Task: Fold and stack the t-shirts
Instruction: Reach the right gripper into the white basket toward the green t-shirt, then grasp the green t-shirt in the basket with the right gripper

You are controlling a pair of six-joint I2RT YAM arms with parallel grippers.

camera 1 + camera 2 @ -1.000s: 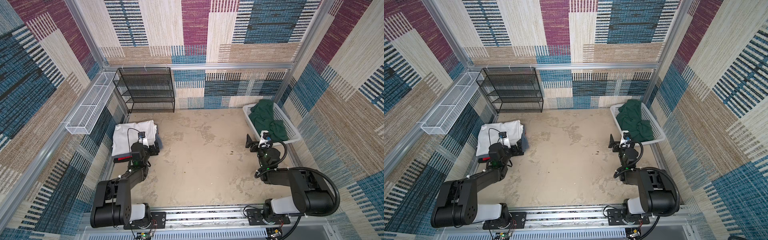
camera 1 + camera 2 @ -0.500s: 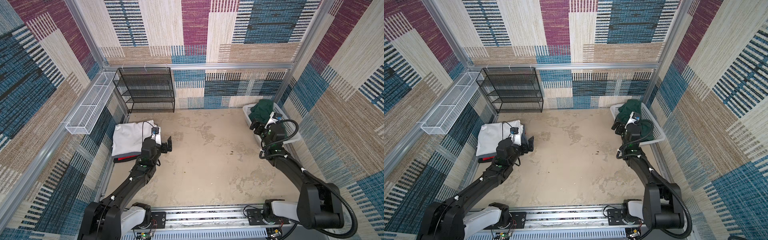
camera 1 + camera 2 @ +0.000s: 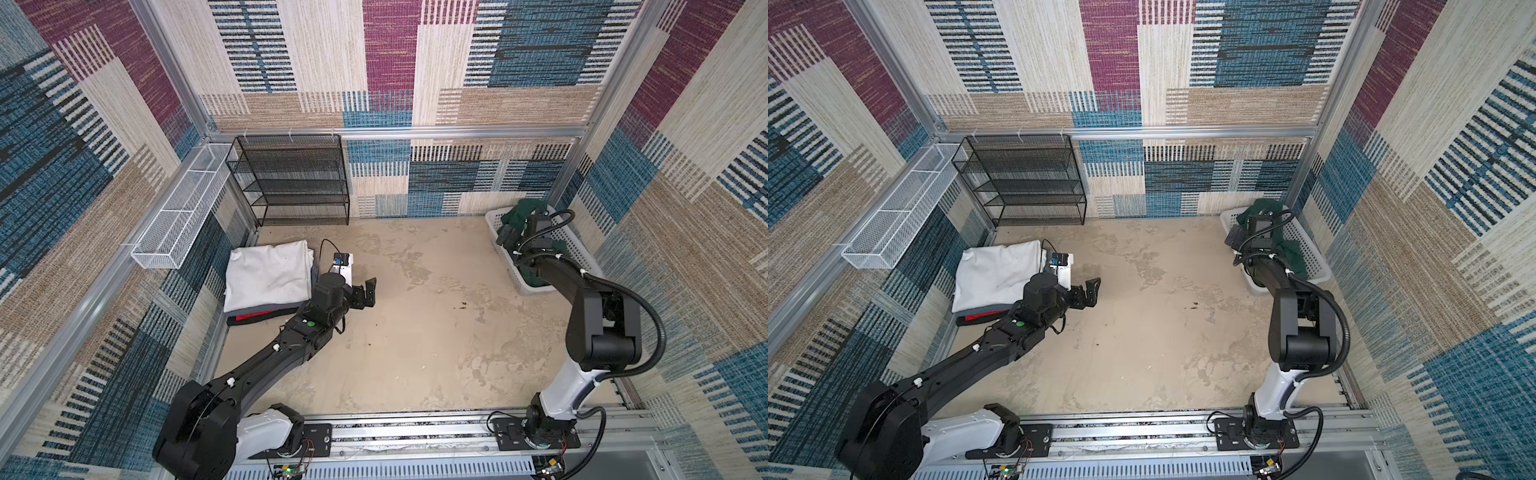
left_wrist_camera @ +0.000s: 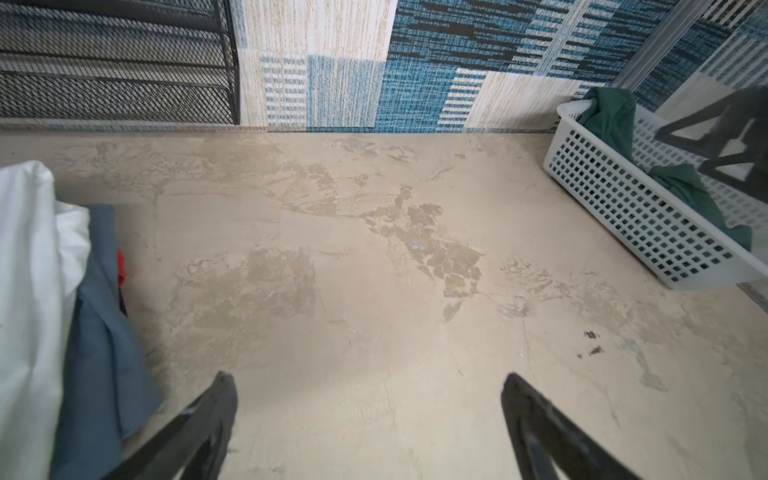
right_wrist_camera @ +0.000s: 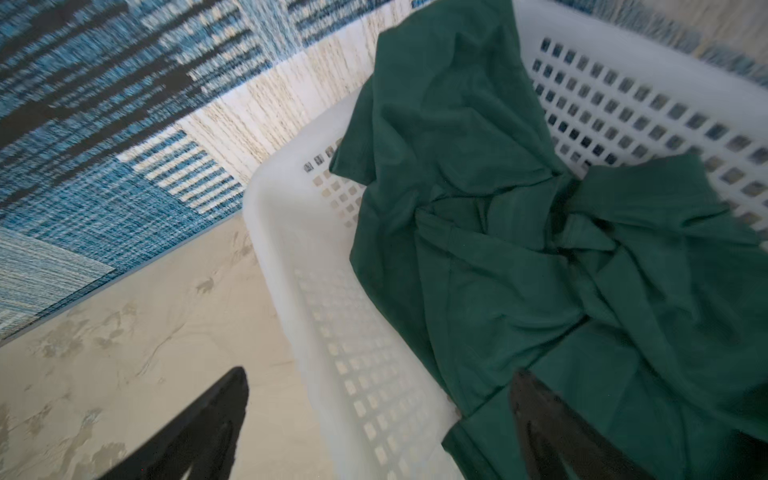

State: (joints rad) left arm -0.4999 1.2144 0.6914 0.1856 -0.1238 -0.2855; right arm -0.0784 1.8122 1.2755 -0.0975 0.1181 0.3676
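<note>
Crumpled dark green cotton t-shirt (image 5: 478,249) in the white perforated plastic basket (image 5: 291,249) at 2 o'clock on the table (image 3: 415,340), just ahead of the wide-open, empty right gripper (image 5: 382,376); the open left gripper (image 3: 368,291) is well apart at 9 o'clock.

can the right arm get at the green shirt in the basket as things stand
Probably yes: the right gripper hangs open over the wall of the basket, and the green shirt lies uncovered inside.
</note>
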